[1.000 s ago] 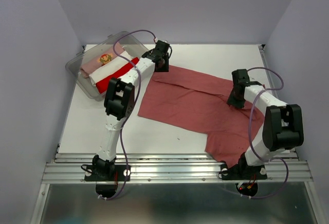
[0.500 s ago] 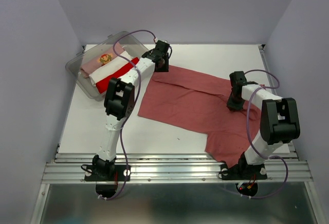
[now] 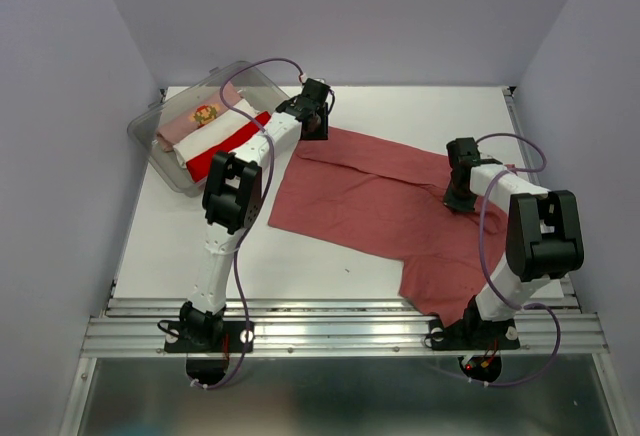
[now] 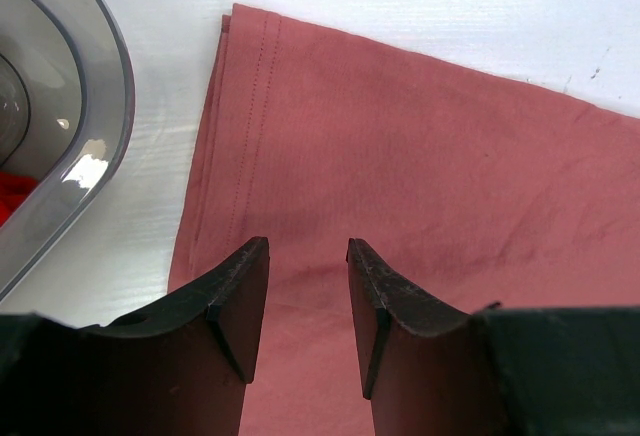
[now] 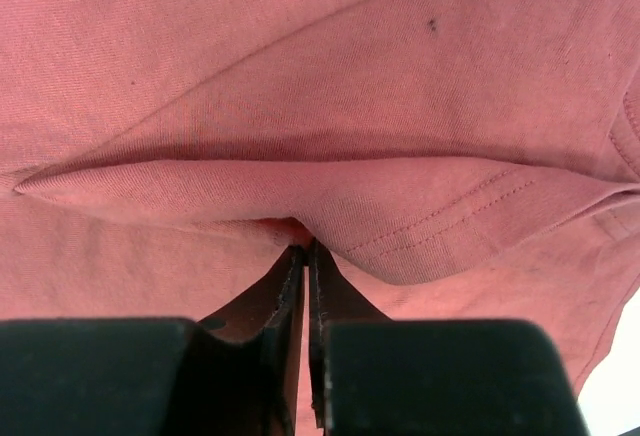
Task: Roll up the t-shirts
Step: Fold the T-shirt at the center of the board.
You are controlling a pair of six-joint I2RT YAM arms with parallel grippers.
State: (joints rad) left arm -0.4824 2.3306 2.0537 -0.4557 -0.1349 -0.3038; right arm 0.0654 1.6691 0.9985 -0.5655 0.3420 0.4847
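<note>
Your right tool point(image 5: 300, 248) has its jaws all but together, and the tips pinch a raised fold of the brick-red t-shirt point(image 3: 380, 206). In the right wrist view the cloth puckers into a long ridge just ahead of them. The shirt lies spread on the white table point(image 3: 420, 106), running slantwise from near the far left to the near right, with one part reaching the near edge beside the right arm's base. Your left tool point(image 4: 307, 251) stands about half open over the shirt's far-left corner. There is cloth under the gap but nothing gripped between the jaws, and the stitched hem point(image 4: 262, 106) runs away just ahead of it. Just to the left of that corner sits the clear plastic tub point(image 3: 150, 136), its curved rim close beside the shirt's edge. Inside it three rolls lie side by side: a pale pink bundle point(image 3: 190, 121) farthest back, a white bundle point(image 3: 215, 136) in the middle and a bright red bundle point(image 3: 225, 153) nearest. The pink one carries a yellow-and-red print, too small for you to read any lettering.
</note>
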